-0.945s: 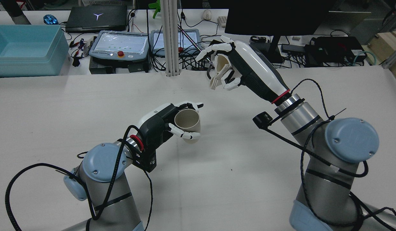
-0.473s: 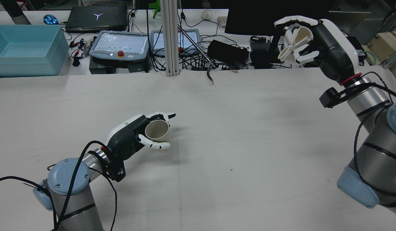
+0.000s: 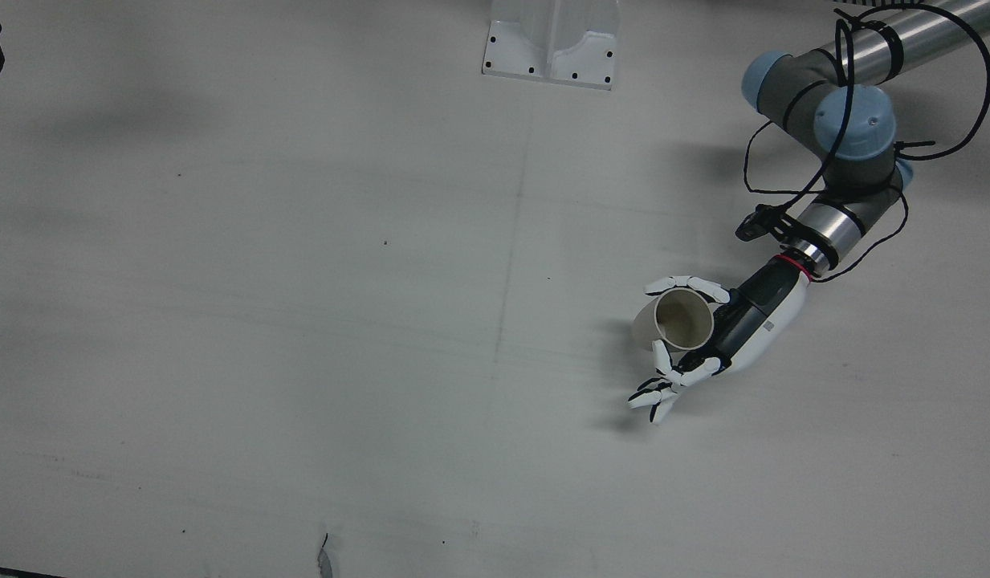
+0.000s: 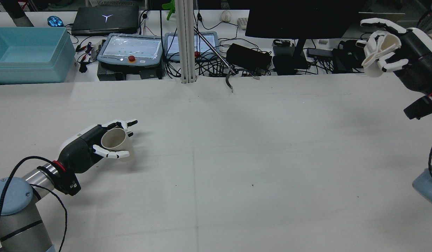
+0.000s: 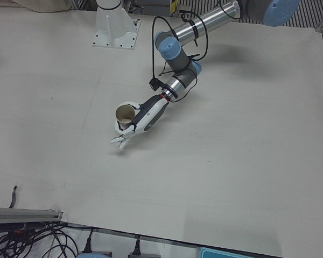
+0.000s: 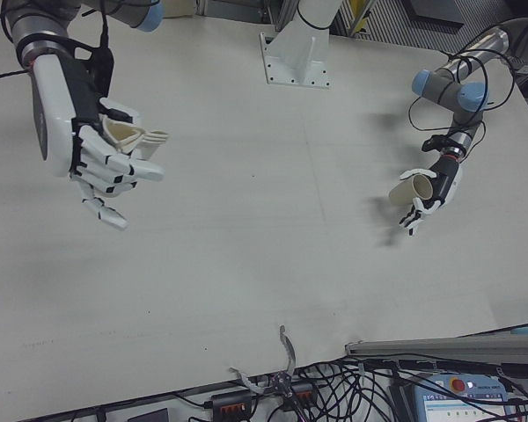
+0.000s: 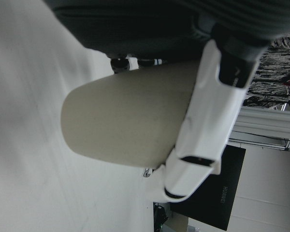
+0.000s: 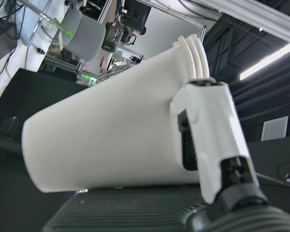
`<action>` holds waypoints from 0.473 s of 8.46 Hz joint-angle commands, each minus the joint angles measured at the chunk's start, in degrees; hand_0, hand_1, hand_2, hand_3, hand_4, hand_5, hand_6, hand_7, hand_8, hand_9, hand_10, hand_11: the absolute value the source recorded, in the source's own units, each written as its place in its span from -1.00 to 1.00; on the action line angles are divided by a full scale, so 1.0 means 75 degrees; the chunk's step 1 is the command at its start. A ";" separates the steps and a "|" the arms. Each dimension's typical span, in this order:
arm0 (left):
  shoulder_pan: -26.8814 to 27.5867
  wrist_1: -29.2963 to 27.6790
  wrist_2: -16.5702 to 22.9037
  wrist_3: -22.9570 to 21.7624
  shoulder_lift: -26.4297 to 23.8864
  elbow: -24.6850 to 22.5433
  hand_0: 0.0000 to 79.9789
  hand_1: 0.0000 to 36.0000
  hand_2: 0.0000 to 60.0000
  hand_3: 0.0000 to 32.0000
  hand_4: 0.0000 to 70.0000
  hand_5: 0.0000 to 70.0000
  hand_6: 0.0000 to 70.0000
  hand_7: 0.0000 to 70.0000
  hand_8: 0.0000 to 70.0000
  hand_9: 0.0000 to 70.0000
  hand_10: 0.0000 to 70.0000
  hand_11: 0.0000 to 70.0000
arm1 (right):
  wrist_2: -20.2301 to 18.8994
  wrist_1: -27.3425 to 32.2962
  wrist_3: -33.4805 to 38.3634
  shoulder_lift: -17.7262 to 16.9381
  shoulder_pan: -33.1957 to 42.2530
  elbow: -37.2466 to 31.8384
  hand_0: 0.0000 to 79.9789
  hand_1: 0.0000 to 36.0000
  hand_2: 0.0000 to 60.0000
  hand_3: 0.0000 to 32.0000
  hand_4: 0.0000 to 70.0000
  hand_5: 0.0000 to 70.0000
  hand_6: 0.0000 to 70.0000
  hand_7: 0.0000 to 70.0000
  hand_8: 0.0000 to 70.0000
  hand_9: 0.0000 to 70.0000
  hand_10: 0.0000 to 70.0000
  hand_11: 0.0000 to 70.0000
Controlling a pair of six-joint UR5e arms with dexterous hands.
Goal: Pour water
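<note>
Left hand (image 4: 83, 150) holds the tan cup (image 4: 115, 142), fingers (image 4: 109, 154) wrapped round its wall. It sits low over the tabletop (image 4: 237, 157) on the robot's left side; front view shows the mouth tipped a little off vertical, and the base is clear of the surface.

Right hand (image 4: 394, 45) is high at the far right edge, fingers closed on the white cup (image 4: 380, 52). That cup looks like a stack of nested ones (several rims show in the right hand view) and is tilted with its mouth toward the middle. No water visible in either cup.

The two cups are well apart, nearly the whole tabletop between them.

My read: the step is moving the cups apart. To pour well:
- Level the tan cup first, mouth straight up, and keep it still as the receiver.
- Bring the white cup in upright, not pre-tilted, or it spills on the way.
- Stop with its lip just above and inside the tan rim before tipping.
- Tip slowly by wrist roll only, no arm translation.
- Keep fingers clear of the lip on the pour side.

Risk: nested cups may slide out of the stack when tipped.
</note>
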 commanded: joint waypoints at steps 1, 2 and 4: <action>-0.0976 -0.0594 0.0246 -0.0005 0.0720 -0.0031 1.00 1.00 1.00 -1.00 0.11 1.00 -0.59 -0.60 -0.87 -0.96 -0.79 -0.57 | -0.0282 0.3613 0.0964 -0.0438 0.0229 -0.3697 0.87 1.00 1.00 -1.00 -0.49 -0.35 0.52 0.91 0.44 0.93 -0.63 -0.35; -0.1200 -0.0605 0.0433 0.0088 0.0721 0.0004 1.00 1.00 1.00 -1.00 0.13 1.00 -0.58 -0.60 -0.87 -0.96 -0.80 -0.58 | -0.0270 0.4041 0.0954 -0.0298 0.0182 -0.4672 0.91 1.00 1.00 -1.00 -0.37 -0.34 0.57 1.00 0.48 1.00 -0.62 -0.35; -0.1272 -0.0872 0.0494 0.0473 0.0999 0.0237 1.00 1.00 1.00 -1.00 0.12 1.00 -0.57 -0.59 -0.87 -0.96 -0.80 -0.58 | -0.0258 0.4744 0.0884 0.0717 0.0123 -0.6850 0.80 1.00 1.00 -1.00 -0.34 -0.34 0.60 1.00 0.56 1.00 -0.56 -0.26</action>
